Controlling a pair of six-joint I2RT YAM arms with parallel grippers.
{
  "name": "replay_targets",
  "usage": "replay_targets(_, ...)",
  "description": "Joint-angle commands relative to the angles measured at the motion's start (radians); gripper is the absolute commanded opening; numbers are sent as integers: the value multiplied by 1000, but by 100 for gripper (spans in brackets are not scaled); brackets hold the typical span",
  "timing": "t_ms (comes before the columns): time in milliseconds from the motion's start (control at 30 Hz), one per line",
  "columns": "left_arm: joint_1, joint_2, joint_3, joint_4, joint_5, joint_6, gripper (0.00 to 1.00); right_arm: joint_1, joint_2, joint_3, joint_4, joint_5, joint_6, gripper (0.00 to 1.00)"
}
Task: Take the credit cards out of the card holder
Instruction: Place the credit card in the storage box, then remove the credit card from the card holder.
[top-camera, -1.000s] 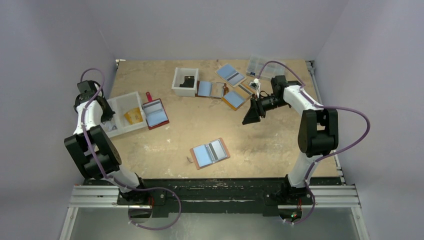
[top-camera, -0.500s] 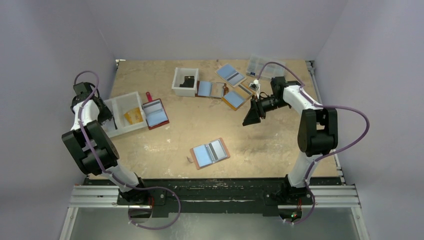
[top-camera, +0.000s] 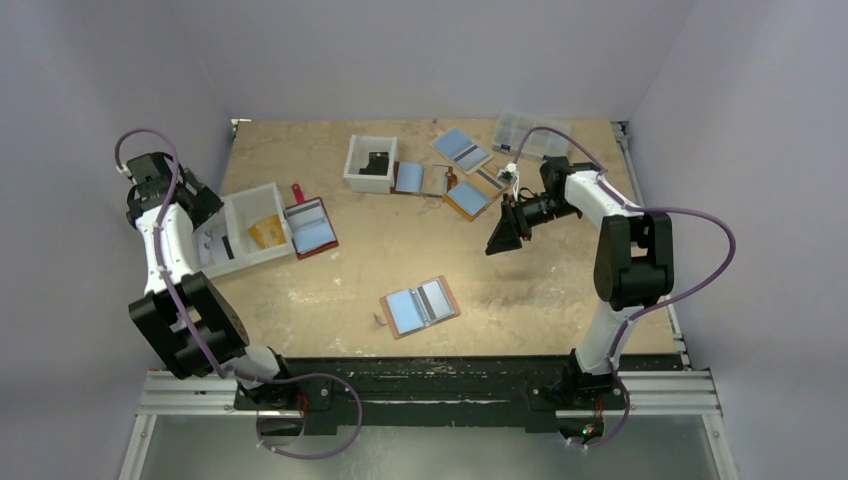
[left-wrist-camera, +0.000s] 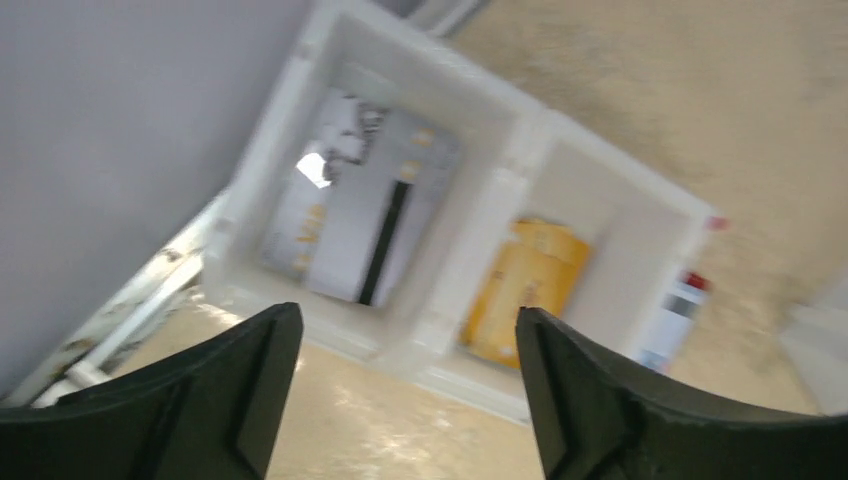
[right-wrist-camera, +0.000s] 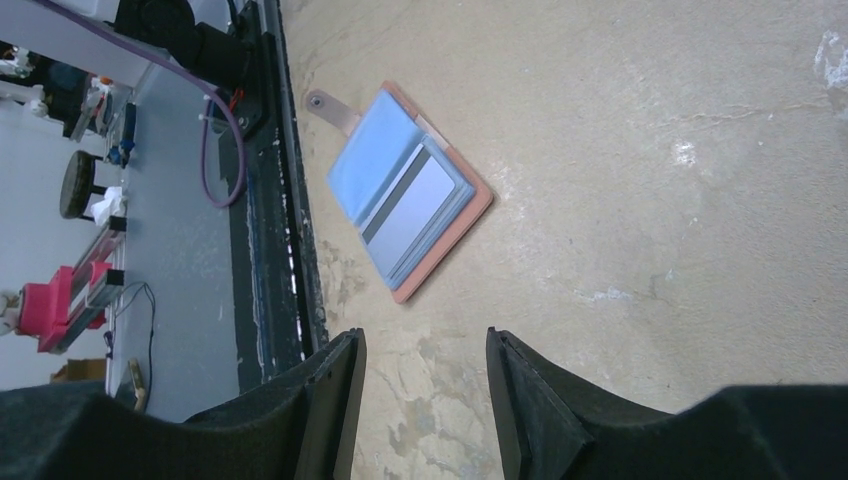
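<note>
The tan card holder (top-camera: 449, 298) lies open near the table's front middle, also in the right wrist view (right-wrist-camera: 478, 207). A light blue card (top-camera: 405, 311) sits in its left half and a grey card with a dark stripe (top-camera: 436, 298) in its right half. My right gripper (top-camera: 498, 238) (right-wrist-camera: 425, 335) hovers open and empty, up and to the right of the holder. My left gripper (top-camera: 205, 205) (left-wrist-camera: 408, 315) is open and empty above the white bin (top-camera: 262, 192), at its left end. In that bin's left compartment lies a pale grey striped card (left-wrist-camera: 370, 215).
The bin's other compartment holds a yellow item (left-wrist-camera: 525, 285). A dark red wallet (top-camera: 310, 228) lies beside the bin. A white box (top-camera: 370, 163), several open wallets (top-camera: 470, 198) and a clear case (top-camera: 525, 130) sit at the back. Walls stand close on both sides.
The left gripper has opened and pulled up and to the left, away from the bin. A striped card now shows in the bin. The right arm has barely moved.
</note>
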Motion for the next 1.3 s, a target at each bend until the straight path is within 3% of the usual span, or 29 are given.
replay_targets(0,7,-107,-80,117,339,-141,89,8,-36,14,-63,-27,-120,55)
replay_targets(133,-26,-154,-158,233,542,-207,92,27,-87,-10,-66,-19,-195,57)
replay_targets(367,-255,-212,-128,137,562,-80,90,84,-259,-120,56,52,-274,59)
replay_targets(467,-314,-267,-195,129,605,-96,90,100,-303,-161,56,77,-404,71)
replay_targets(533,-332,-318,-252,116,612,-96,90,112,-273,-137,-73,94,-585,75)
replay_targets(667,-393,-441,-382,124,614,-131,91,117,-209,-71,-246,52,-716,72)
replay_targets(733,-419,-505,-435,128,611,-162,92,128,-242,-98,-185,47,-676,72)
replay_targets(900,-507,-649,-590,195,601,-277,98,206,-359,-223,129,184,-396,73)
replay_targets(1067,-766,-664,-673,216,493,-340,96,249,-351,-276,172,260,-368,73)
replay_targets(1167,-919,-641,-691,310,410,-421,93,267,-359,-308,201,276,-346,73)
replay_targets(1267,-1064,-533,-670,401,349,-474,80,276,-353,-328,199,272,-356,72)
